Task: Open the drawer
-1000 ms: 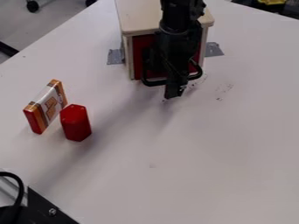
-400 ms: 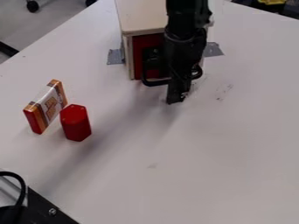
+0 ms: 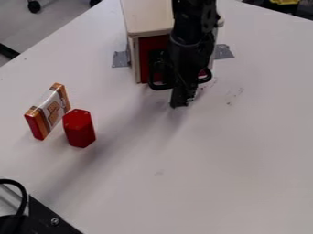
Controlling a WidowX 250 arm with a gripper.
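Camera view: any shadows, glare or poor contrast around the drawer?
Camera view: broad, soft-edged shadow runs from near the black two-finger tool toward the lower left of the white tabletop; small highlights at the top of the red faceted block; tool and black curved drawer handle partly merge, dark on dark.

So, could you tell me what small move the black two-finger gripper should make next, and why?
I'd probably ease the gripper slightly toward the curved black drawer handle to hook it: it overlaps the handle's middle in the view, contact is unclear, and the red drawer front still looks flush with its pale wooden cabinet.
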